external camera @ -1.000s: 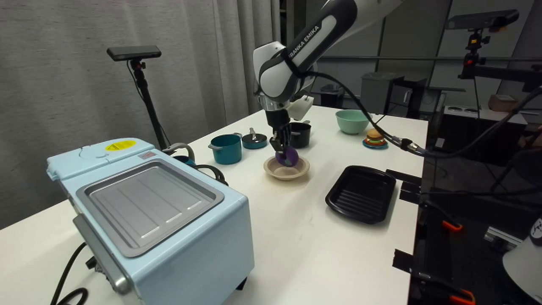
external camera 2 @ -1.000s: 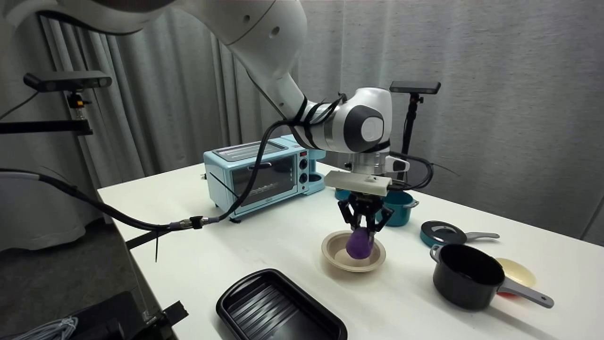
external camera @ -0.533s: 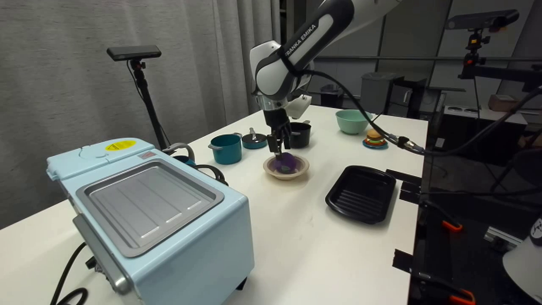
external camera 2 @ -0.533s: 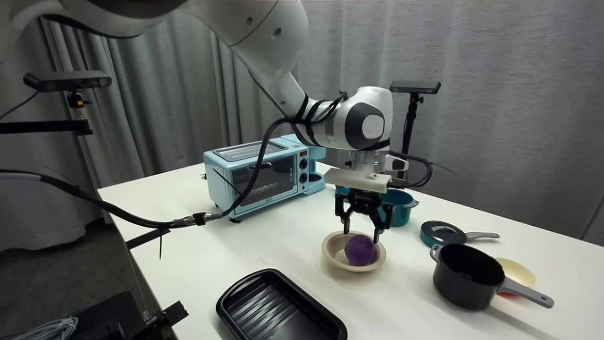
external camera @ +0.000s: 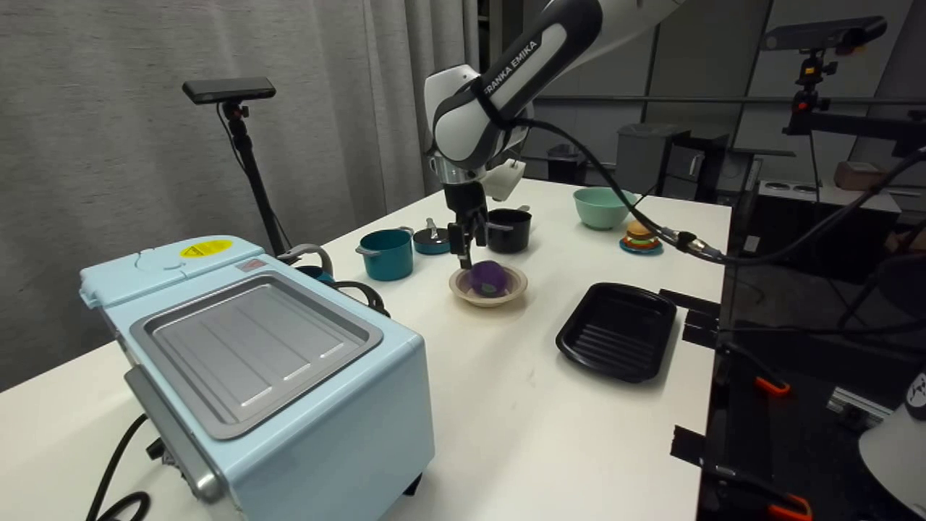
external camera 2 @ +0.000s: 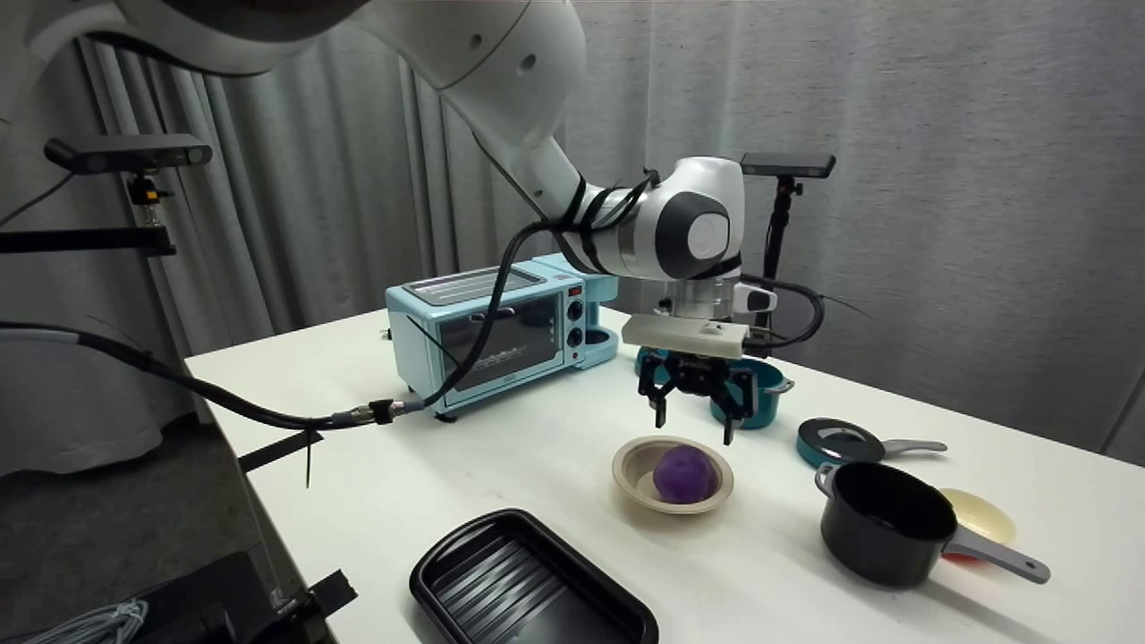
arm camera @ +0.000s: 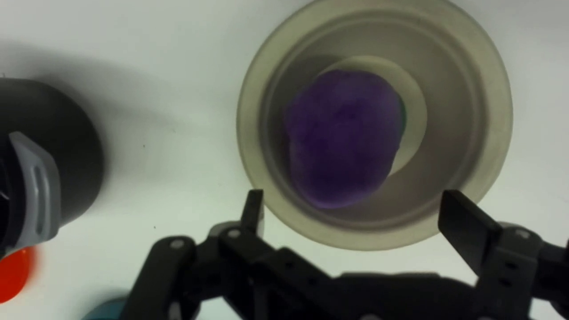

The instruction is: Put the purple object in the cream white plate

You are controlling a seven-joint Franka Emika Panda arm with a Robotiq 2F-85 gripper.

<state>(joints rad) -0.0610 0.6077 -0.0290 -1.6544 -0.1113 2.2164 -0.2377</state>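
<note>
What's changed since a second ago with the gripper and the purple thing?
The gripper has let go of the purple lump: it was closed on it over the cream plate and is now open. The lump has come down and rests in the plate, while the gripper has risen clear of the lump. The black tray, toaster oven and black pot stayed put.

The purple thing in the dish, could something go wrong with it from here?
Maybe two things. The purple object is rounded and sits off-centre in the cream white plate, so a bump to the plate might make it roll. And the end effector hangs open near the plate's rim; if it dipped or swung low, it could knock the plate and tip it.
</note>
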